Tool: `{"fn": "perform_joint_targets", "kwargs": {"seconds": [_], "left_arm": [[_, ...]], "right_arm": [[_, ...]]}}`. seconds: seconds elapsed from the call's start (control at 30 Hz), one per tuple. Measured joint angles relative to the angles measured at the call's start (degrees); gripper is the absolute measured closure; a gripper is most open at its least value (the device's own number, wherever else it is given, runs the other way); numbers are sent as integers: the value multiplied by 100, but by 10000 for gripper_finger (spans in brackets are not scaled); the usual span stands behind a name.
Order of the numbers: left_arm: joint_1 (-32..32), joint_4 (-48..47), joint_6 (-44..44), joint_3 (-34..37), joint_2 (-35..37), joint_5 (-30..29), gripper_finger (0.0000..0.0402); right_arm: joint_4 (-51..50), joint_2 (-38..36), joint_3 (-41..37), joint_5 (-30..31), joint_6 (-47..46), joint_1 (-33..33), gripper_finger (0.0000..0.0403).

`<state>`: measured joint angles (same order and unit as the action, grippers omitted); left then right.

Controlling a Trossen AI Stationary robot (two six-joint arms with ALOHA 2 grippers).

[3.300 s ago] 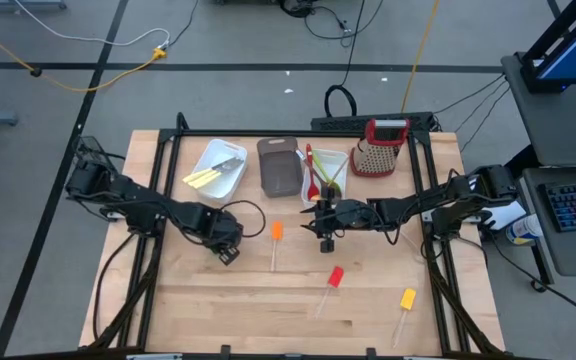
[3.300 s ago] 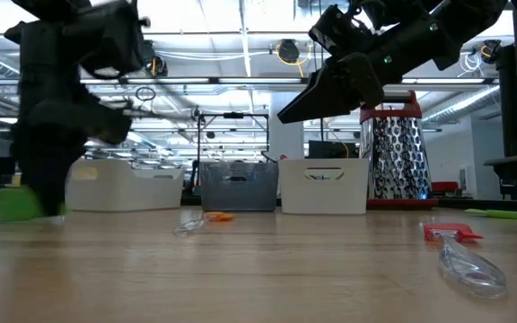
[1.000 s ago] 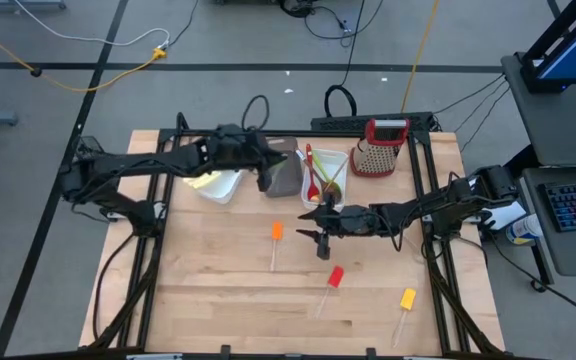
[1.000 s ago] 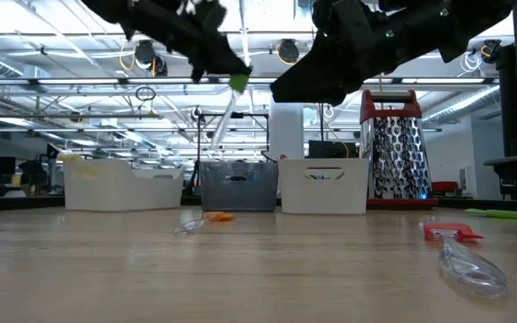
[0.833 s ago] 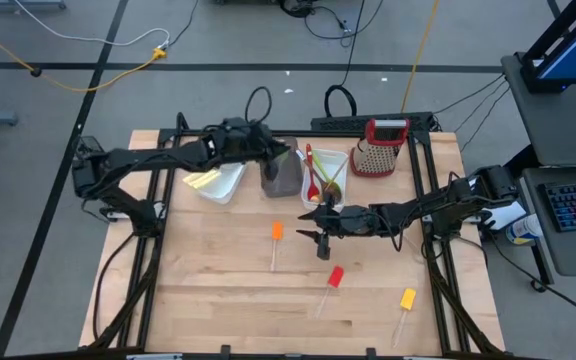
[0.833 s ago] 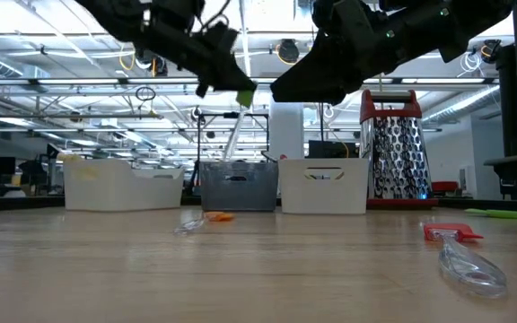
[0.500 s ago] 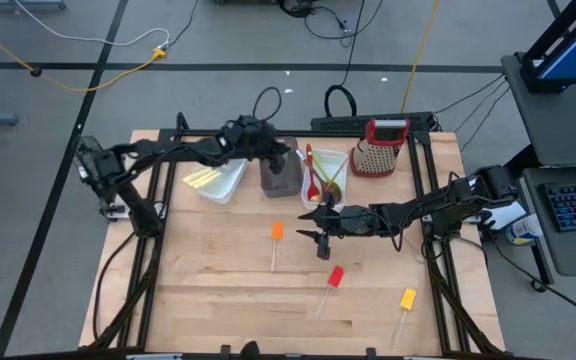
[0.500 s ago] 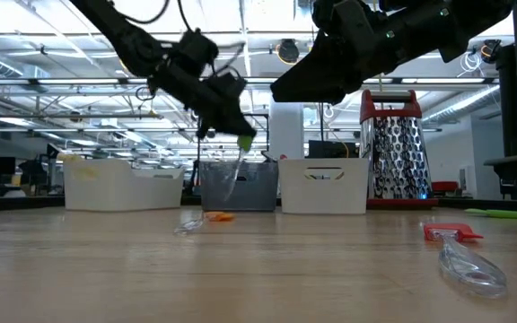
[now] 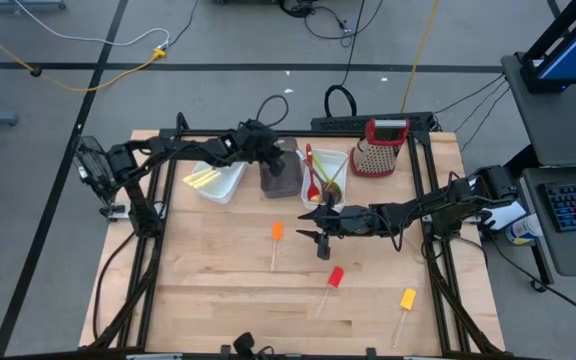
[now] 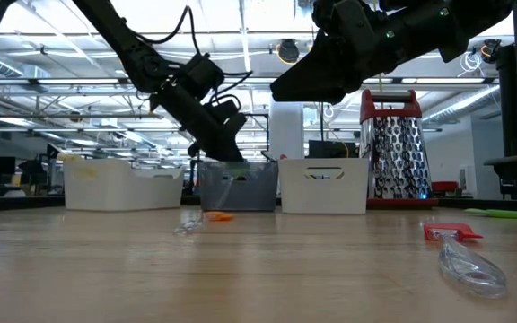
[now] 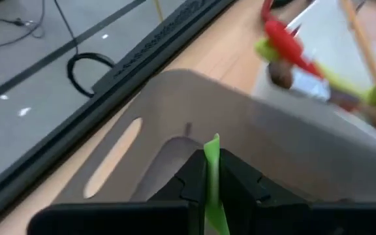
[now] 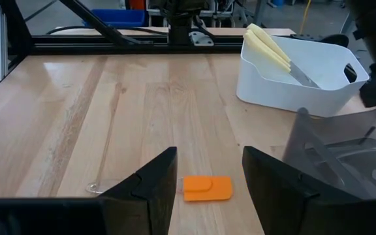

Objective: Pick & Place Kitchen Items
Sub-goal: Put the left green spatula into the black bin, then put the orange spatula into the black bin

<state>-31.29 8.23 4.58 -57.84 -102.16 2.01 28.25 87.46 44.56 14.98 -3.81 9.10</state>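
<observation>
My left gripper [image 9: 269, 160] is shut on a green-headed spatula [image 11: 213, 149] and points down over the brown tub [image 9: 281, 176]; in the low view it [image 10: 229, 151] stands at the tub's rim [image 10: 237, 165]. My right gripper [image 9: 320, 233] is open and empty, above the table beside the orange spatula [image 9: 276, 231], which lies flat between its fingers in the right wrist view [image 12: 207, 188]. A red spatula [image 9: 335, 277] and a yellow spatula [image 9: 407, 298] lie flat nearer the front edge. My left gripper pinches the spatula's green head [image 11: 212, 196] between its two fingers, the head edge-on between them. The fingers come from above, slanting down toward the tub. The spatula's clear handle is hidden below the fingers and behind the tub wall.
A white tub with cream-handled knives [image 9: 214, 175] stands left of the brown tub; a white tub with red and green spoons [image 9: 326, 176] stands right of it. The red-topped grater [image 9: 379, 150] stands at the far right. Metal frame rails run along the table's sides.
My left gripper has gone down over the brown tub and a little toward the table's right edge, still shut on the green spatula. The spatula's clear handle, which hung free above the tub, has gone down inside it.
</observation>
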Motion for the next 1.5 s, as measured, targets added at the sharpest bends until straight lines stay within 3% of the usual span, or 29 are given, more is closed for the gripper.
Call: {"fn": "perform_joint_targets", "kwargs": {"seconds": [0.43,0.83,1.07,1.5], "left_arm": [[7,-131,-422,0,0,-16,366],[-4,-204,-511,0,1,-16,286],[32,-207,-582,0,10,-12,269],[646,-562,-406,-1,898,-3,268]], "right_arm": [[-15,0,0,0,0,0,236],[-17,0,0,-2,0,-1,236],[-20,0,0,-2,0,-2,236],[-24,0,0,-4,17,0,236]]}}
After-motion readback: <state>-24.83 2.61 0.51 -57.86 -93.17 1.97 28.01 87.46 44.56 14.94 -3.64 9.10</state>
